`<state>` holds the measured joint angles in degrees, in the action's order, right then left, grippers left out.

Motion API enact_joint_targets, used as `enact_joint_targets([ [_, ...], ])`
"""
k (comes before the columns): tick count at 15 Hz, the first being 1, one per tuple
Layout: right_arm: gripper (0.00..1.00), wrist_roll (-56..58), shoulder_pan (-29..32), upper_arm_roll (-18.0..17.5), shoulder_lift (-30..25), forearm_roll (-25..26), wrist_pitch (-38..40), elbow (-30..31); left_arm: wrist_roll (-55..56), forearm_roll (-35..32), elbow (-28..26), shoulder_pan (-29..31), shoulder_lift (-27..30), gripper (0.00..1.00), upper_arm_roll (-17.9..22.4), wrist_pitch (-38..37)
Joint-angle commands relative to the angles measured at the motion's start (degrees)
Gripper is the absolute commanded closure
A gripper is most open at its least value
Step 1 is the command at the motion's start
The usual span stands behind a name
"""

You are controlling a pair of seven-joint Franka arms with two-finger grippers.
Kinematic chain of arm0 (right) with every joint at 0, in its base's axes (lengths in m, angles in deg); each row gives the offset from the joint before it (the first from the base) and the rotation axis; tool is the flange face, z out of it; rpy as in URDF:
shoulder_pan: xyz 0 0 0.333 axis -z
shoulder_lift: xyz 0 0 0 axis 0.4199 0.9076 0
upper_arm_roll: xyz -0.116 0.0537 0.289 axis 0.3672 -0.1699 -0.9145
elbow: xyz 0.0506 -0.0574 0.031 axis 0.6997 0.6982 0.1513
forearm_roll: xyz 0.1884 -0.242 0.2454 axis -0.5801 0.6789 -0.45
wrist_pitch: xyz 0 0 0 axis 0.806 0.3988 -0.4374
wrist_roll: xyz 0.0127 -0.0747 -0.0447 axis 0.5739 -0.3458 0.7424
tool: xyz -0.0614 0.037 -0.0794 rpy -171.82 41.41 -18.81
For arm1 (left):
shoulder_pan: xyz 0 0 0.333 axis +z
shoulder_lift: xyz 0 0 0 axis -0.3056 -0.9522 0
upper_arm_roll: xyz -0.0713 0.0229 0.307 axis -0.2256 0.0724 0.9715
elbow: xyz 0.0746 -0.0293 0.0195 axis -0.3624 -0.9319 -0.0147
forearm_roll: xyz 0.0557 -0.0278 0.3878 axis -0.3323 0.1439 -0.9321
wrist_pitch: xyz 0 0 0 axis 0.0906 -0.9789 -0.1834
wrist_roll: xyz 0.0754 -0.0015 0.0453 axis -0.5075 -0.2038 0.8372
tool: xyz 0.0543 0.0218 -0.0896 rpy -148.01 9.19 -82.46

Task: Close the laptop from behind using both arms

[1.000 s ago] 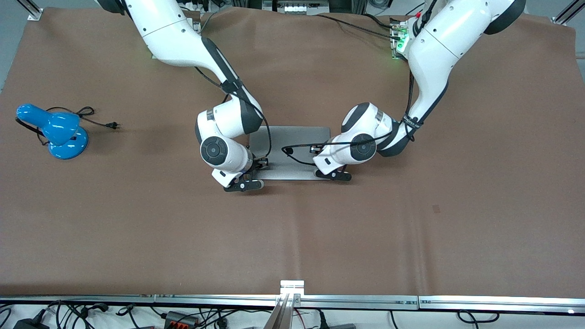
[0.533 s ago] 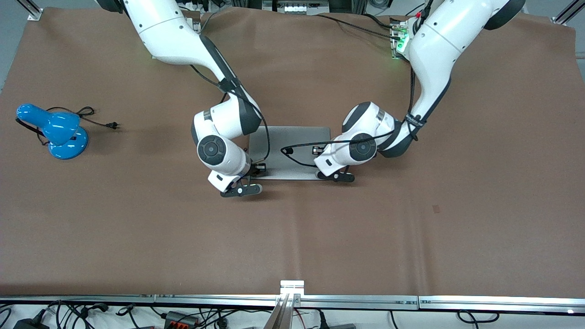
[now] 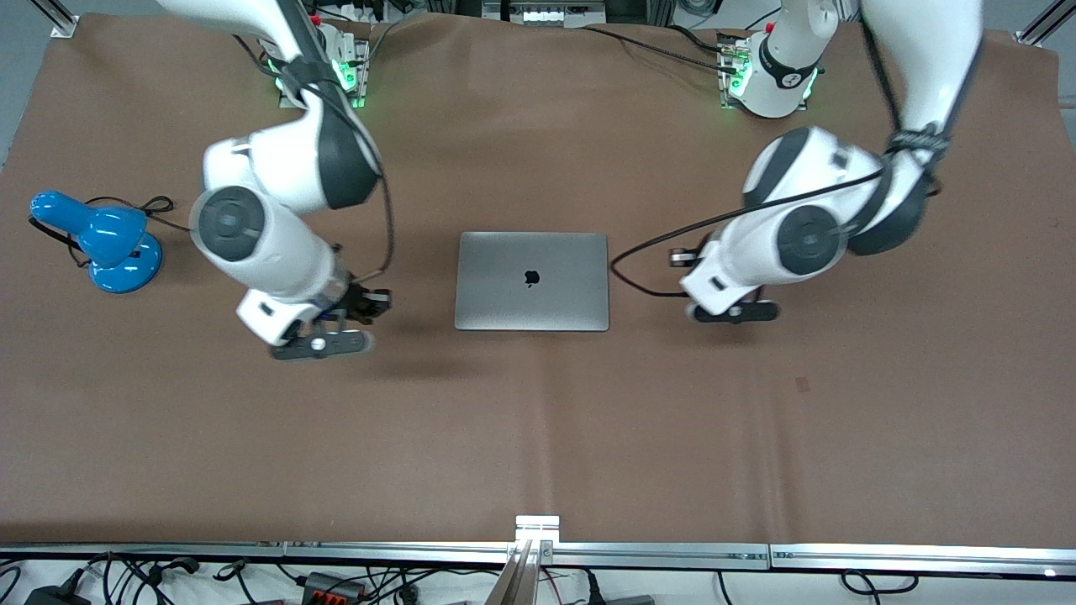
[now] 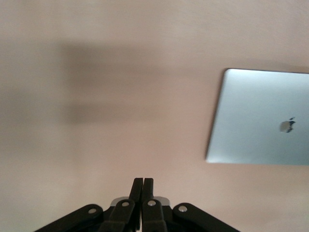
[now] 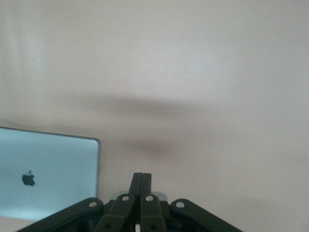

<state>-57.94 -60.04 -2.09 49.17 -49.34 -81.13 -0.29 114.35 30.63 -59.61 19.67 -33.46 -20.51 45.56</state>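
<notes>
The silver-grey laptop (image 3: 531,281) lies closed and flat on the brown table cover, its dark apple logo facing up. My right gripper (image 3: 322,344) is shut and empty, up over the bare cover beside the laptop toward the right arm's end. My left gripper (image 3: 734,313) is shut and empty, over the bare cover toward the left arm's end. The laptop lid also shows in the left wrist view (image 4: 260,118), off to one side of the shut left gripper (image 4: 142,181). It shows in the right wrist view (image 5: 48,171) too, beside the shut right gripper (image 5: 142,175).
A blue desk lamp (image 3: 101,241) lies near the right arm's end, its black cord and plug (image 3: 206,229) stretched toward the laptop. A metal rail (image 3: 538,550) runs along the table edge nearest the front camera.
Both grippers have left the laptop's lid and swung outward and up, each toward its own end of the table. The lid, partly covered before, now shows whole and lies flat.
</notes>
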Motion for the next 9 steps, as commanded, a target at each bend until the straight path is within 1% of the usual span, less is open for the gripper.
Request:
enact_joint_targets([
  [1,0.94,1.6,-0.2,4.1,-1.5,0.7,8.2,-2.5,-9.7,-0.9,-2.4,-0.1,9.7,0.92,7.3,-6.5],
  [2,0.68,2.0,-0.2,5.9,-1.5,0.5,11.4,-6.0,-14.6,-0.6,-2.5,-0.1,11.8,0.82,10.8,-8.0],
  [3,0.15,2.2,-0.1,6.8,-1.5,0.3,13.5,-8.9,-17.2,-0.5,-2.4,-0.1,13.5,0.71,13.6,-9.3],
  [4,0.0,2.2,0.1,7.6,-1.5,0.2,14.3,-10.6,-18.4,-0.7,-2.3,-0.1,14.8,0.37,15.5,-10.2],
  [5,0.0,2.4,0.2,8.0,-1.5,0.6,14.5,-11.6,-20.2,-0.9,-1.8,-0.1,15.9,0.0,17.2,-10.3],
  [7,0.0,2.5,0.7,9.7,-2.7,0.7,14.5,-12.1,-26.4,-0.8,-0.5,-0.1,16.1,0.0,21.0,-9.7],
  [8,0.0,2.5,0.8,10.9,-2.7,0.5,14.5,-12.2,-26.4,-0.9,-0.1,-0.1,16.2,0.0,22.1,-8.9],
  [9,0.0,2.5,1.5,11.4,-2.7,0.2,14.1,-12.4,-25.9,-0.9,-0.6,-0.1,16.8,0.0,22.3,-8.0],
])
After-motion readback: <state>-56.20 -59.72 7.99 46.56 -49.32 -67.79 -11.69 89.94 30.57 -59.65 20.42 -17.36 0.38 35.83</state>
